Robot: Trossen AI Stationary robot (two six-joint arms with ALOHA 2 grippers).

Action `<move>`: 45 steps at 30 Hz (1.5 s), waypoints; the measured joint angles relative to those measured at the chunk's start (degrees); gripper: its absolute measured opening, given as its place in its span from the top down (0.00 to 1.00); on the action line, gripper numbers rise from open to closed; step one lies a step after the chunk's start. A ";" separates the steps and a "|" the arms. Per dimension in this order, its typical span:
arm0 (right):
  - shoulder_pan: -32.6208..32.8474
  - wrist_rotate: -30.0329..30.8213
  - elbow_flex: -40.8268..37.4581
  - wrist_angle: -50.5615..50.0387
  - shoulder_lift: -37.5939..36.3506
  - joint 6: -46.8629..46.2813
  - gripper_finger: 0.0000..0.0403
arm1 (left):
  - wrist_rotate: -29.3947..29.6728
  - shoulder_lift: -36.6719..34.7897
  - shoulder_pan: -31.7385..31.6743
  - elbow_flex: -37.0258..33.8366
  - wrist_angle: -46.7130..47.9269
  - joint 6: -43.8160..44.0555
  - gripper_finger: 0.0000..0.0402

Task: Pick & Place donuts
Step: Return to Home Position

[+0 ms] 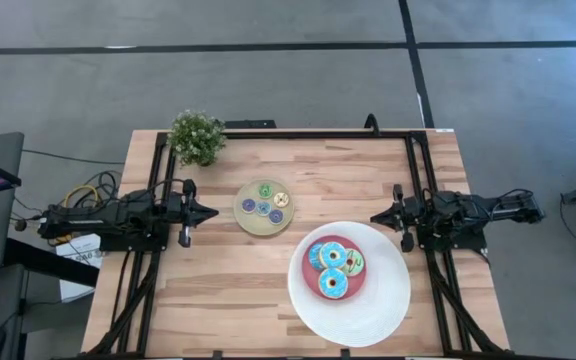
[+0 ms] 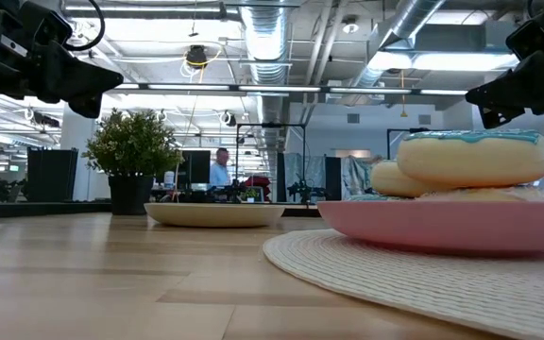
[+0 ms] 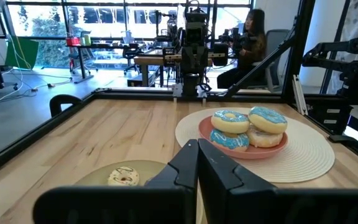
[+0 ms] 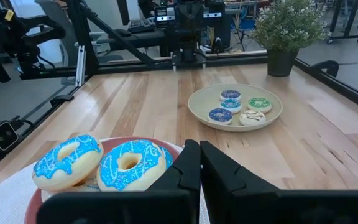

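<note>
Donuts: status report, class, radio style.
Left end effector shut, empty, parked left; right end effector same, parked right. Big donuts on pink plate, small donuts on tan plate. Nothing blocking.

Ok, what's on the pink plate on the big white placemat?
Three large blue-iced ring donuts and a green-iced one, piled together. They cover most of the pink plate, so anything beneath is hidden.

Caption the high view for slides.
Left gripper, right gripper parked shut; large iced donuts on pink plate on white placemat, tiny donuts on tan plate.

Table (image 1: 218,290) evenly lit from overhead, only faint soft shadows cast on it, ceiling lights (image 2: 414,61) blown bright, windows (image 3: 104,15) glaring.
</note>
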State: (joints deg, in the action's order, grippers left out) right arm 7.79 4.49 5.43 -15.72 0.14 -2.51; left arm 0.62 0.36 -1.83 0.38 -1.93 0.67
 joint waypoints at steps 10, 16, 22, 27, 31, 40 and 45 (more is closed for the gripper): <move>0.00 0.00 -0.02 -0.01 0.00 -1.98 1.00 | 0.00 0.00 0.00 -0.01 0.01 0.00 1.00; 0.00 0.00 -0.02 -0.01 0.00 -1.98 1.00 | 0.00 0.00 0.00 -0.02 0.02 0.00 1.00; 0.00 0.00 -0.02 -0.01 0.00 -1.99 1.00 | 0.00 0.00 0.00 -0.01 0.02 0.00 1.00; 0.00 0.00 -0.02 -0.01 0.00 -1.98 1.00 | 0.00 0.00 0.00 -0.01 0.01 0.00 1.00; 0.00 0.00 -0.02 -0.01 0.00 -2.00 1.00 | 0.00 0.01 0.00 -0.01 0.01 0.00 1.00; 0.00 0.00 -0.03 -0.01 0.00 -2.00 1.00 | -0.01 0.00 0.00 -0.02 0.00 0.00 1.00; 0.00 0.00 -0.04 -0.01 0.00 -2.00 1.00 | -0.02 0.00 0.01 -0.01 0.00 0.00 1.00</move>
State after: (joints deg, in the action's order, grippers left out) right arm 7.79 4.49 5.39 -15.73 0.14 -4.51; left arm 0.60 0.36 -1.82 0.38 -1.93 0.67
